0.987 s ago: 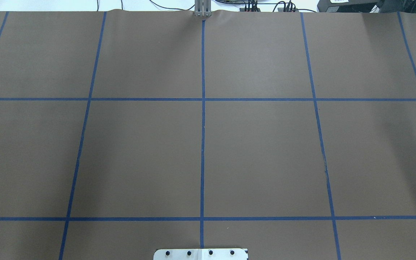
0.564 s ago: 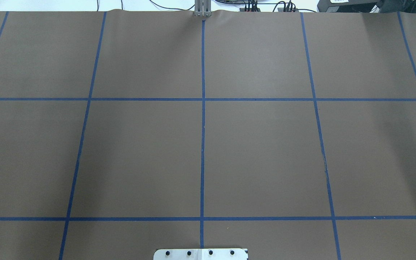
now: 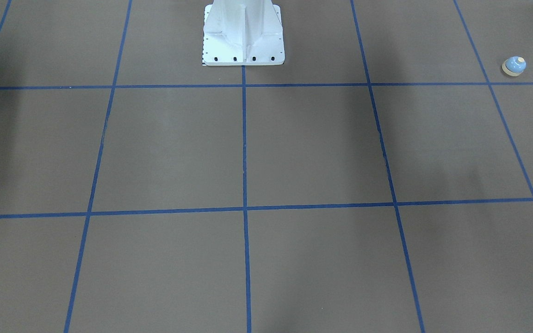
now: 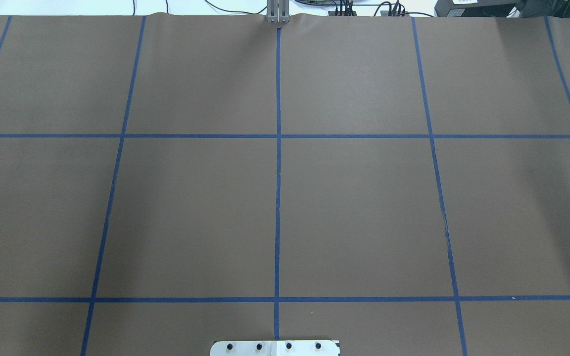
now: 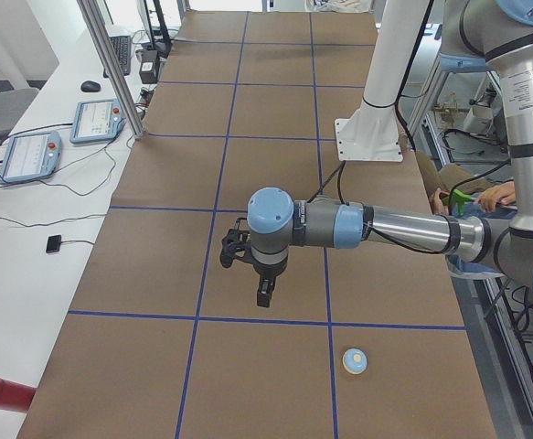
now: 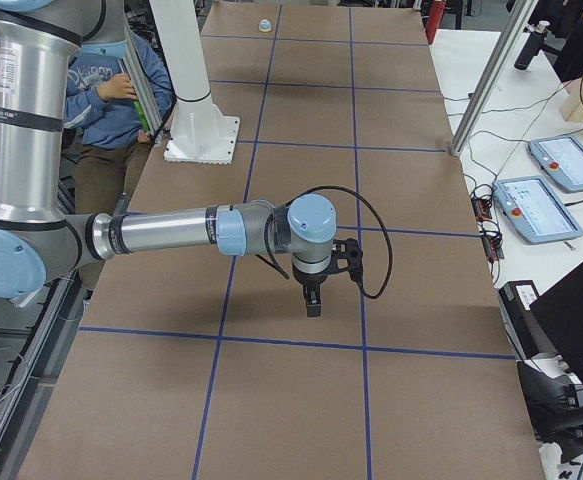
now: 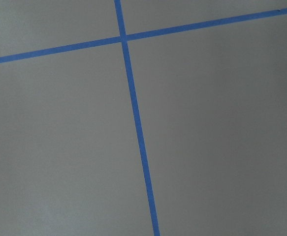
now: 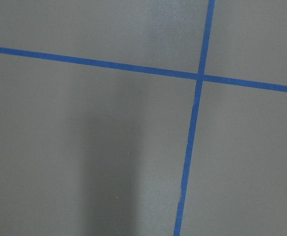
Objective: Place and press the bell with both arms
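Observation:
The bell (image 3: pixel 513 65) is a small light-blue dome on a cream base. It stands alone on the brown table near the end on my left; it also shows in the exterior left view (image 5: pixel 355 360) and far off in the exterior right view (image 6: pixel 265 24). My left gripper (image 5: pixel 262 297) hangs fingers-down above the table, up-table from the bell and apart from it. My right gripper (image 6: pixel 312 305) hangs fingers-down over the table's other end. I cannot tell whether either is open or shut. The overhead and wrist views show no gripper and no bell.
The white bolted pedestal (image 3: pixel 243 32) stands at the table's robot-side edge. A seated person (image 6: pixel 111 90) is behind it. Teach pendants (image 5: pixel 28 155) and cables lie on the white side bench past a metal post (image 5: pixel 111 64). Blue tape lines grid the table.

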